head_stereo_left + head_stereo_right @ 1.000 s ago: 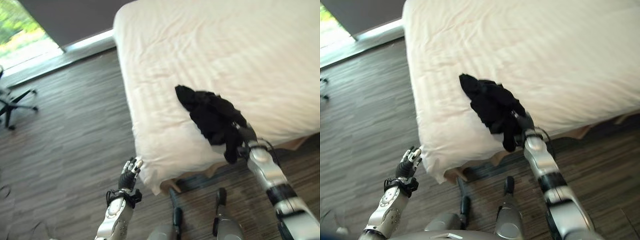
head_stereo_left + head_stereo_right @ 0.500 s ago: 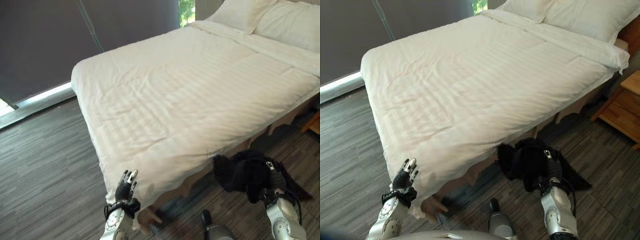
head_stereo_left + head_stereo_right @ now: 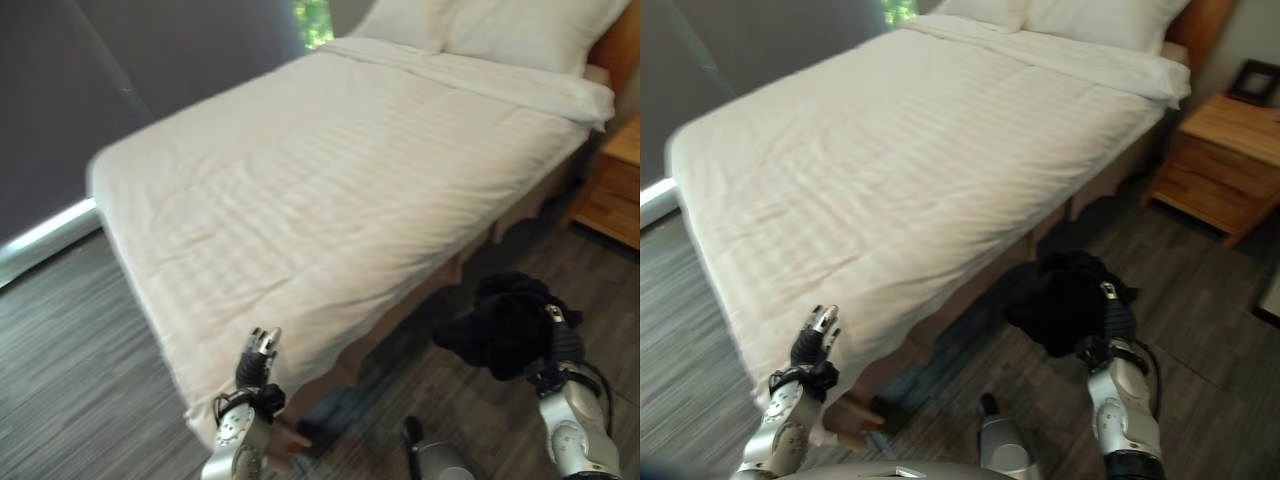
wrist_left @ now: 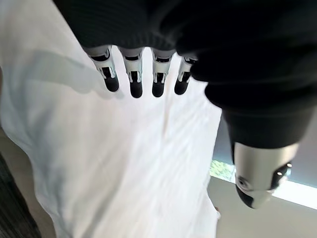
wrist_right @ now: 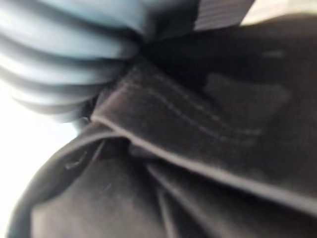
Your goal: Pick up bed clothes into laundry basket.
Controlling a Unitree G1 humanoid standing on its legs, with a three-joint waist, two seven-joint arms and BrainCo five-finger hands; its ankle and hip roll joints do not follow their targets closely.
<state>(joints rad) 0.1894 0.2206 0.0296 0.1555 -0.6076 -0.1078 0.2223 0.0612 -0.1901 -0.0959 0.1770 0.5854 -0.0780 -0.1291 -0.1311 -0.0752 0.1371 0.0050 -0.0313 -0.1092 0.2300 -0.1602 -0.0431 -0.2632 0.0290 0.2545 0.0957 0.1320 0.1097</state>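
Right hand clasps the bunched black garment off the bed, above the floor; soft, light, limp cloth, best gathered mid-bundle. Left hand relaxed, fingers straight, empty

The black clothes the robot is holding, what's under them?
Under the black clothes, bunched around the right hand, is dark wooden floor beside the bed. No basket shows there. The hand's fingers are buried in the cloth, so the grip itself can't be seen.
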